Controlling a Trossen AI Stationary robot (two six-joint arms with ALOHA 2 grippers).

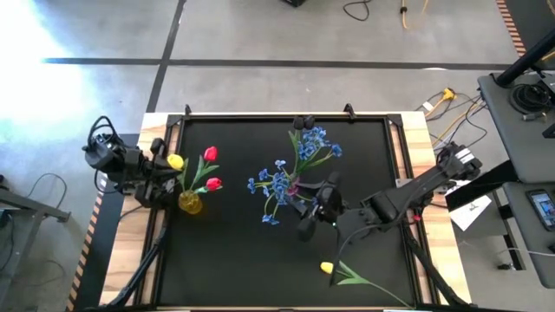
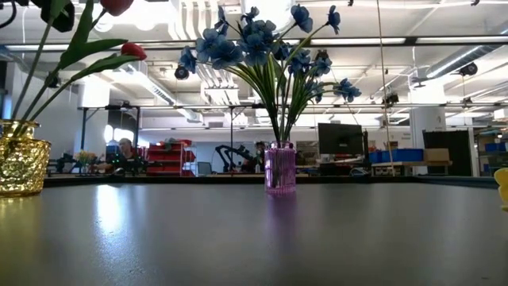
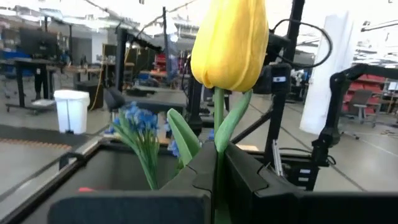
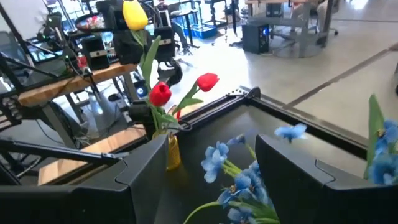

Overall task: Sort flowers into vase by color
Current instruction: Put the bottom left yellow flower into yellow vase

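My left gripper (image 1: 170, 167) is shut on a yellow tulip (image 3: 230, 43) above a gold vase (image 1: 191, 203) near the table's left edge. Two red tulips (image 4: 160, 93) stand with their stems in that vase. A bunch of blue blossoms (image 1: 282, 182) stands in a purple vase (image 2: 279, 168) at mid-table. My right gripper (image 4: 211, 171) is open just right of the blue bunch, with some blossoms (image 4: 239, 180) between its fingers and no contact visible. A second yellow tulip (image 1: 327, 268) lies flat near the table's near edge. My left gripper pinches the yellow tulip's green stem (image 3: 217, 134) between its two fingers, a short way below the head and beside a leaf. The fingers lie across the stem, and the tulip stands upright with its head (image 1: 176, 161) above them. The stem's lower end is hidden.
The black mat (image 1: 234, 269) has bare room at its near left and along the far edge. The lying tulip's stem (image 1: 368, 282) runs toward the near right corner, on the near side of my right arm. Wooden table borders (image 1: 425, 139) and cables flank the mat.
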